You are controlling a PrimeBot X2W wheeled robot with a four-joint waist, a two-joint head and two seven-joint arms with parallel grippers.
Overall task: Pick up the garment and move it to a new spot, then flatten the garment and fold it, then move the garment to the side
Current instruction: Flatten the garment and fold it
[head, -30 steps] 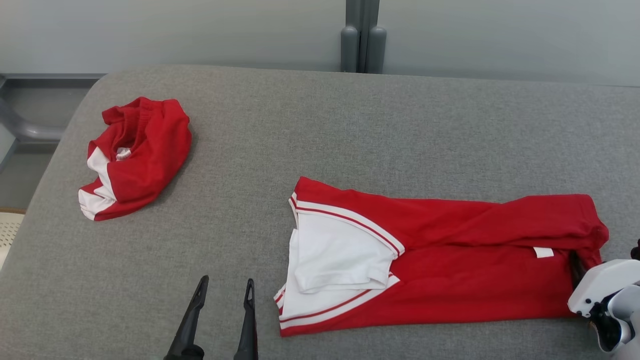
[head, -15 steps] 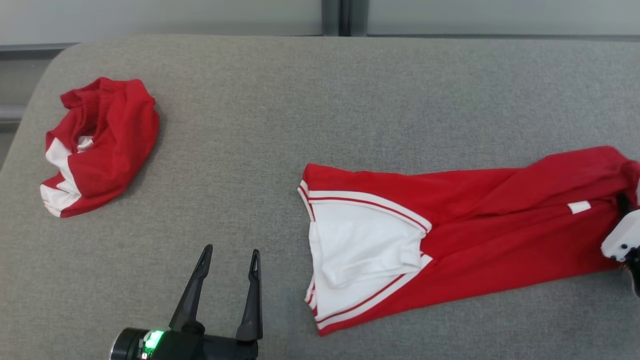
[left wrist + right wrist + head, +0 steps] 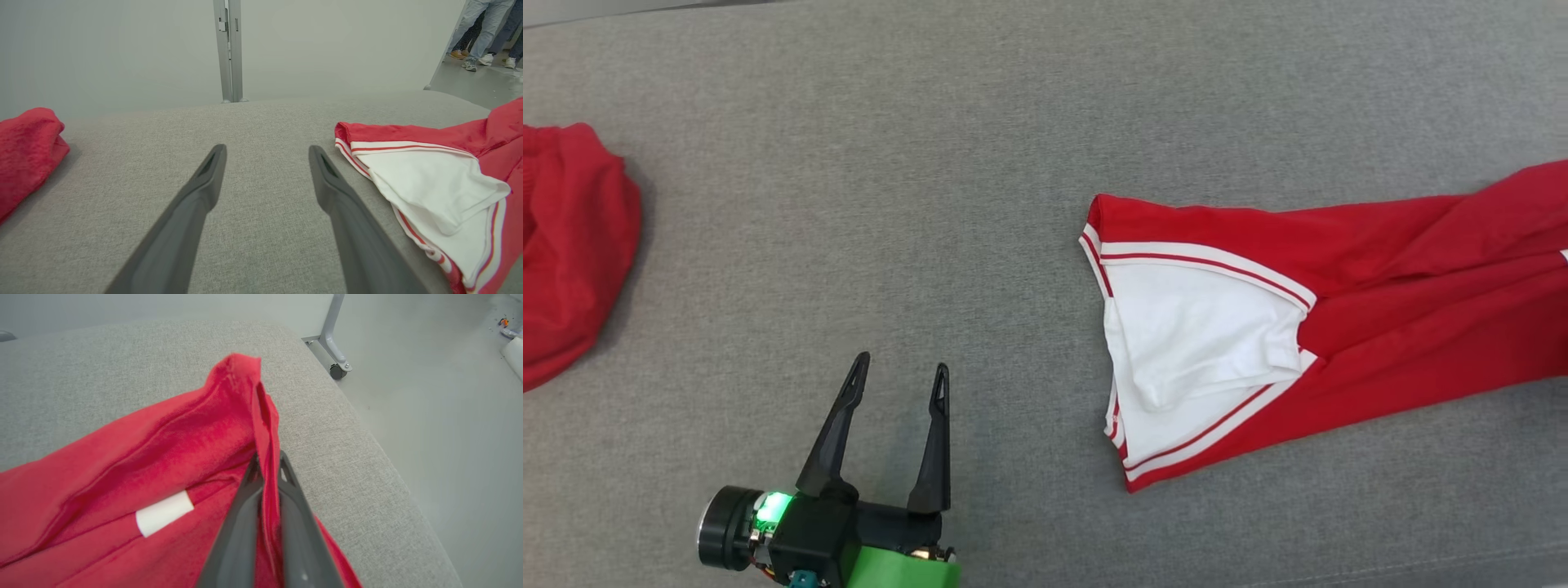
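Two grippers work over a grey padded table (image 3: 931,163). Nearest, by the table's front edge, the left gripper (image 3: 901,363) (image 3: 266,148) has its two dark fingers spread wide, with bare grey fabric between them and nothing held.

The garment (image 3: 1380,327) (image 3: 429,192) (image 3: 184,457) is red, with a white panel and red-and-white stripes. It lies stretched along the table's right half, with its white end toward the table's middle.

At the table's right end, the right gripper (image 3: 269,457) is pinched tight on a raised fold of the garment's red edge. A small white label (image 3: 163,512) lies just beside its fingers.

At the table's left end, a second red cloth (image 3: 564,245) (image 3: 24,151) lies bunched up.

Beyond the table's back edge stands a pale wall with a grey metal post (image 3: 229,49). Beyond the table's far right corner, people's legs (image 3: 482,28) in jeans and trainers stand on the floor.
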